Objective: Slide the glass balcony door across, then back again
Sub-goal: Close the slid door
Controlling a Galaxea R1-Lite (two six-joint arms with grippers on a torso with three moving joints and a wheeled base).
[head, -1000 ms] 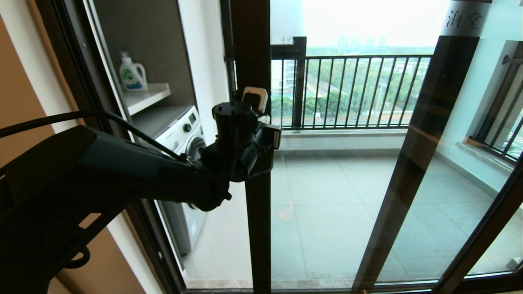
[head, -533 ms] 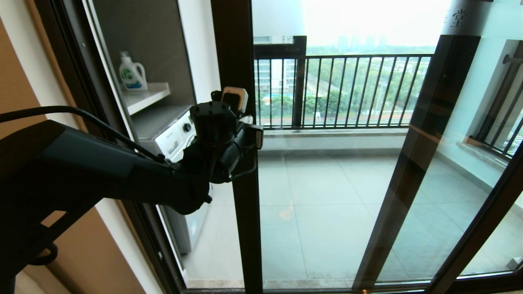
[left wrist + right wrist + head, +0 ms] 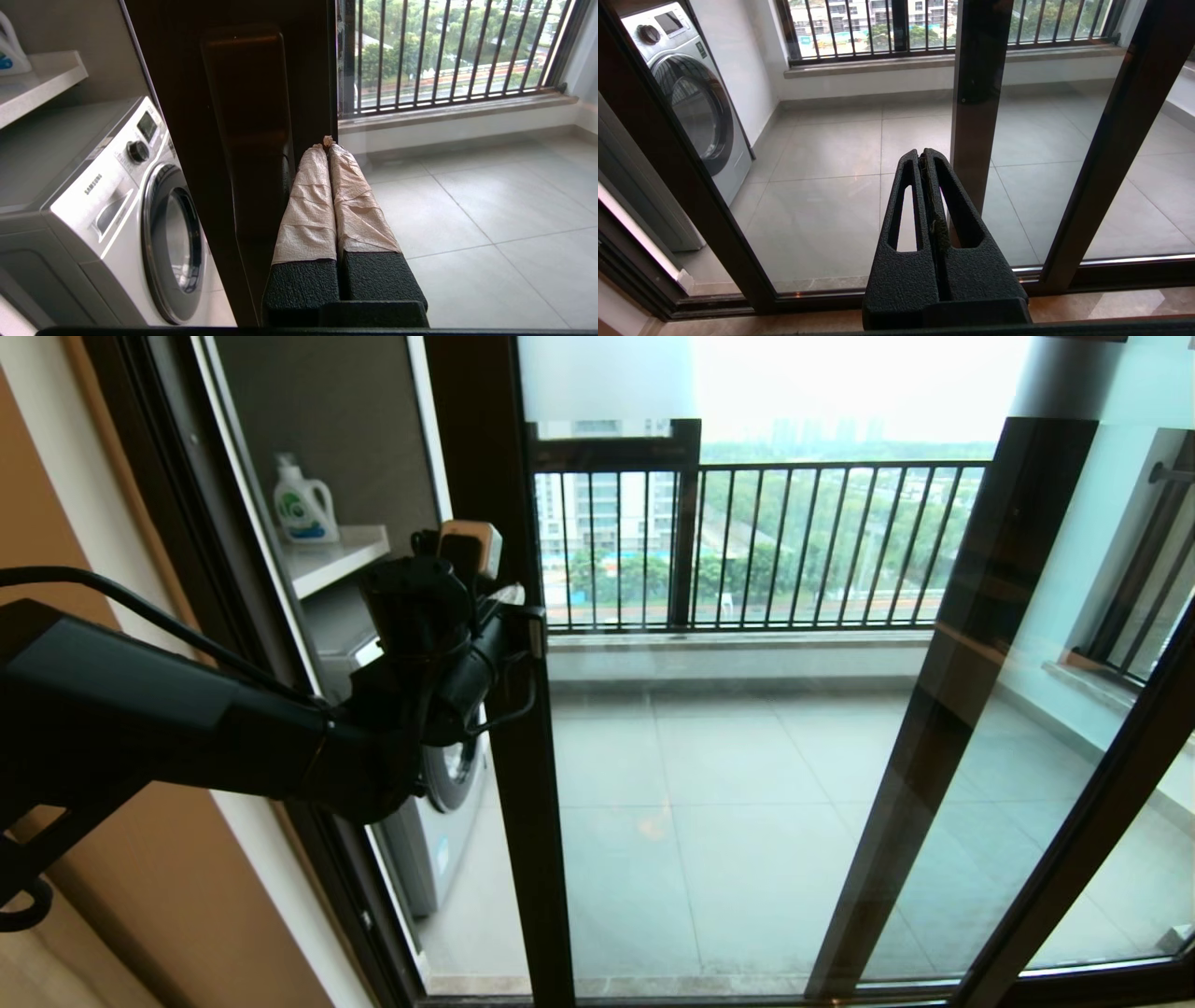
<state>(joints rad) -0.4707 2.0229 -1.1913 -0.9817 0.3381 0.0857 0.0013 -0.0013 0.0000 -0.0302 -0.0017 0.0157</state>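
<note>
**Ana:** At the left of the scene, the glass balcony door (image 3: 504, 803) has its dark stile just beside the washing machine (image 3: 439, 784), near the left jamb. Where is the pushing arm?

**Bo:** The left gripper (image 3: 327, 145) has its taped fingers (image 3: 308, 205) pressed together with nothing between them, lying flat against the door's bar handle (image 3: 247, 121), on the handle's right side. It is a push, not a grasp.

**Ana:** And the right gripper (image 3: 926, 156)?

**Bo:** Low and near, pressed together too, idle.

**Ana:** How should the push go?

**Bo:** Level and along the track, I judge. Contact belongs on the handle's side face; drifting toward the glass risks slipping off. Near the jamb, slowing down should avoid a slam.
</note>
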